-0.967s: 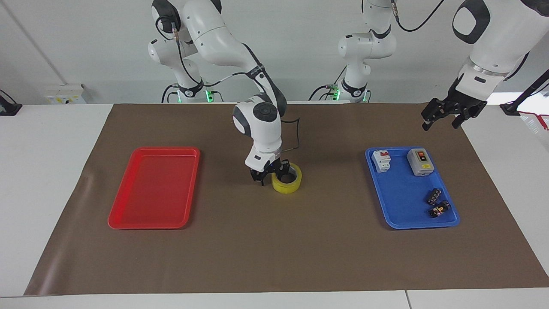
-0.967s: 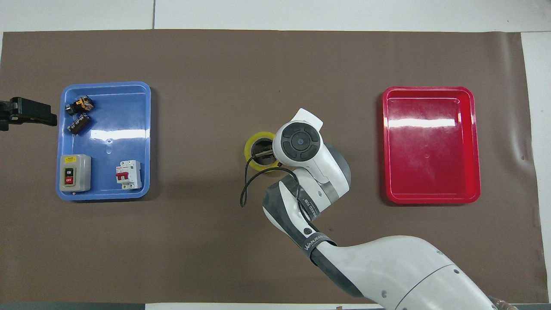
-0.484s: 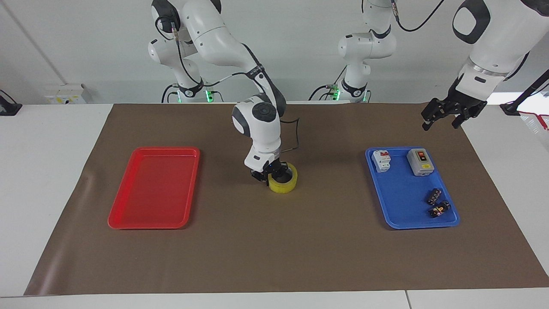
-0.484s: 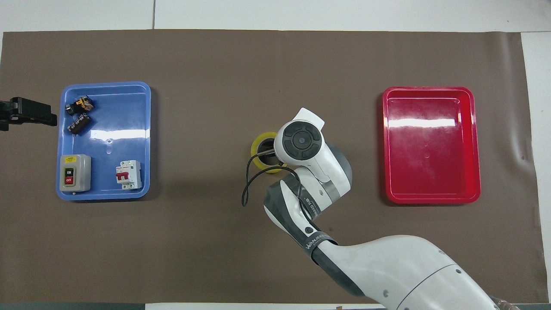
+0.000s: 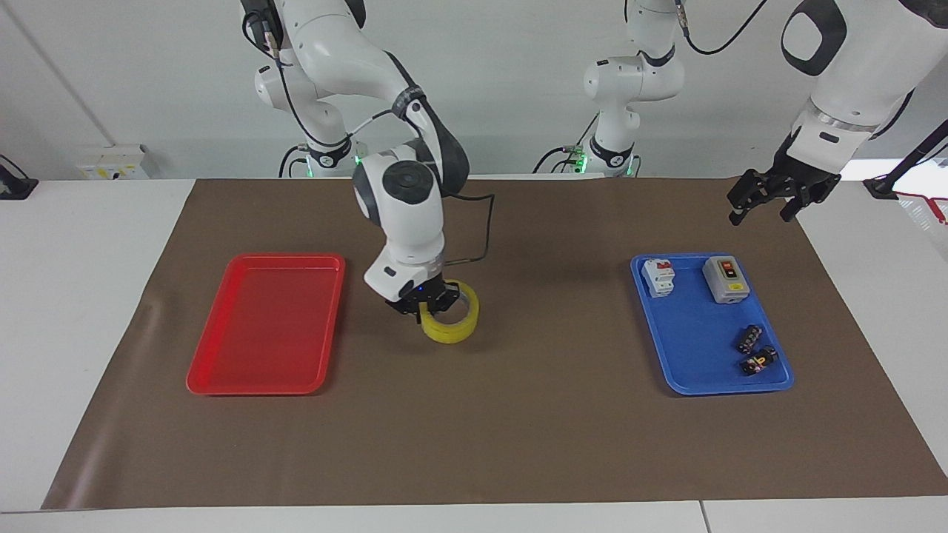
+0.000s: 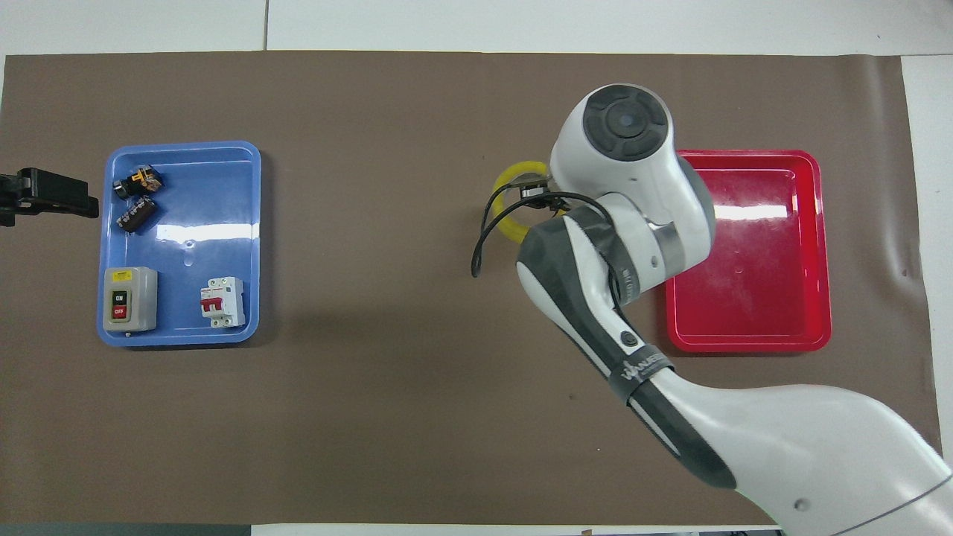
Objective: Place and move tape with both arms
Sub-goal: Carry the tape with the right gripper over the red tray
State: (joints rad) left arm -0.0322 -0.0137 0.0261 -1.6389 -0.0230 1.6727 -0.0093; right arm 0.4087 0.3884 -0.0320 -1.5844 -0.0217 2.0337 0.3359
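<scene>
The tape [image 5: 453, 323] is a yellow ring, tilted and held a little above the brown mat between the mat's middle and the red tray [image 5: 266, 326]. My right gripper [image 5: 426, 300] is shut on the tape's wall, one finger inside the ring. In the overhead view the tape [image 6: 500, 195] shows beside the right gripper [image 6: 533, 195], partly hidden by the wrist, close to the red tray [image 6: 767, 283]. My left gripper [image 5: 763, 198] is open and empty, waiting in the air at the left arm's end of the table; it also shows in the overhead view [image 6: 45, 201].
A blue tray [image 5: 696, 348] at the left arm's end holds a grey switch box [image 5: 725, 279], a white breaker [image 5: 658, 277] and two small dark parts [image 5: 754, 350]. It also shows in the overhead view [image 6: 186, 246]. The bases of my two arms stand at the robots' end.
My right gripper has lifted the tape off the mat and carried it toward the red tray; the tape now hangs tilted. The left arm has not moved.
</scene>
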